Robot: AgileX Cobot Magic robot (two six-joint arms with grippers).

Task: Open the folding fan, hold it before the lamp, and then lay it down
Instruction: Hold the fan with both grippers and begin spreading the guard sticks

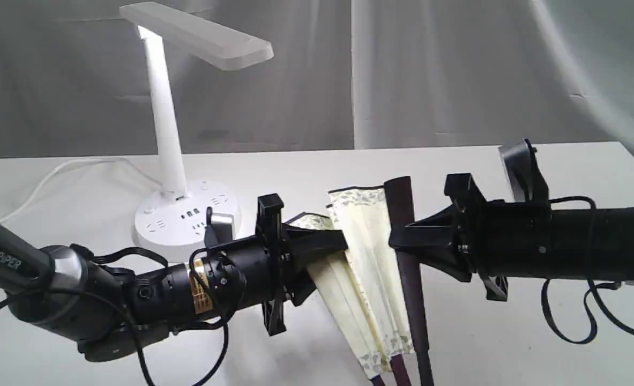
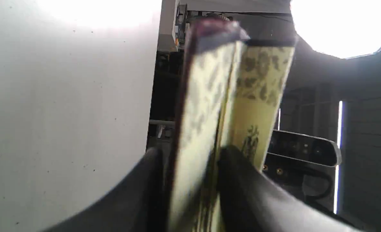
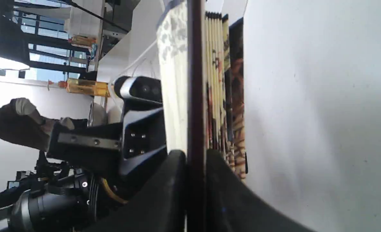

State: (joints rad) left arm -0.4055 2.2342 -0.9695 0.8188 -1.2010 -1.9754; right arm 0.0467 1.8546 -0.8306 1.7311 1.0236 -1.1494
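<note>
The folding fan [image 1: 365, 252] hangs between both arms, spread only a little, its cream pleats and patterned border showing. My left gripper [image 1: 338, 241] is partly open around the fan's left guard and pleats [image 2: 206, 112]. The right gripper [image 1: 400, 238] is shut on the dark brown right guard [image 3: 196, 80], which stands nearly upright. The lamp [image 1: 180, 134], white with a flat head, stands behind on the left, its round base [image 1: 185, 220] just behind my left arm. The fan's lower end runs out of the exterior view.
The lamp's white cord [image 1: 54, 177] trails left across the white table [image 1: 509, 332]. A grey cloth backdrop [image 1: 456, 75] hangs behind. Black cables [image 1: 574, 316] dangle under the right arm.
</note>
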